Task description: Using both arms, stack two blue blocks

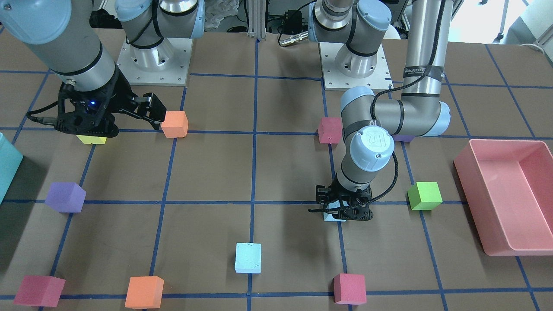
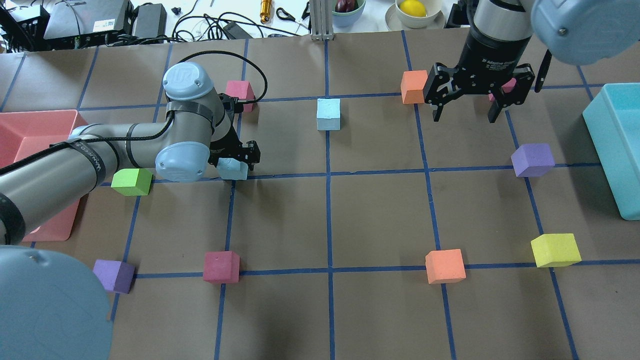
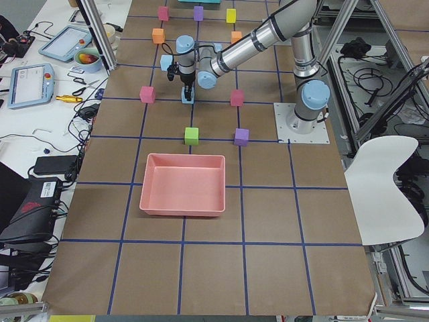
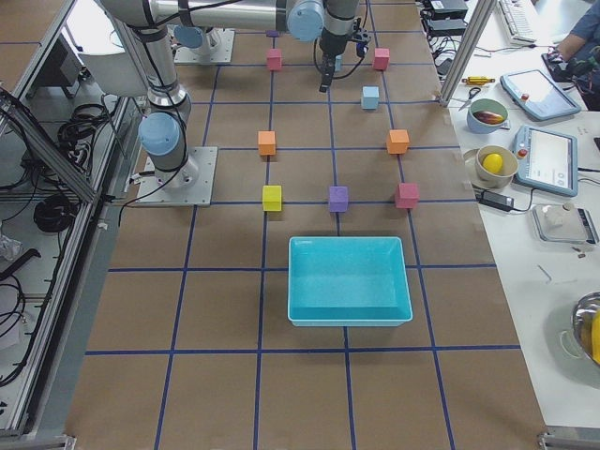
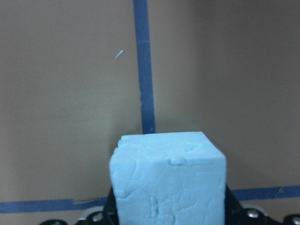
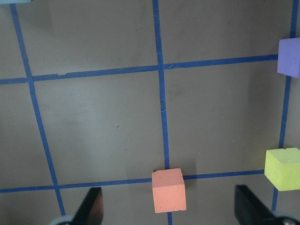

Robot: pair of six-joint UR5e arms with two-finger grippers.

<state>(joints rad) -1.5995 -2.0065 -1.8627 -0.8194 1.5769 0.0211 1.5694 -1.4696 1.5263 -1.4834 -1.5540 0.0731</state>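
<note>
Two blue blocks (image 2: 328, 114) (image 2: 233, 170), nine other blocks (image 2: 445, 266) (image 2: 413, 86) (image 2: 221, 266) (image 2: 239, 90) (image 2: 533, 160) (image 2: 114, 275) (image 2: 555, 249) (image 2: 132, 181) (image 2: 509, 85), two bins (image 2: 30, 135) (image 2: 607, 130), two arms (image 2: 125, 145) (image 2: 495, 40)

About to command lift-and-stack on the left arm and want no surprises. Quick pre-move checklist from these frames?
1. Left claw shut on blue block: not yet, still open around it in the wrist view.
2. That block lifted off the table: no.
3. Other blue block standing alone, top bare: ok.
4. No cube between the two blocks: ok.
5. Right claw open, well away from both, by the orange cube: ok.
</note>
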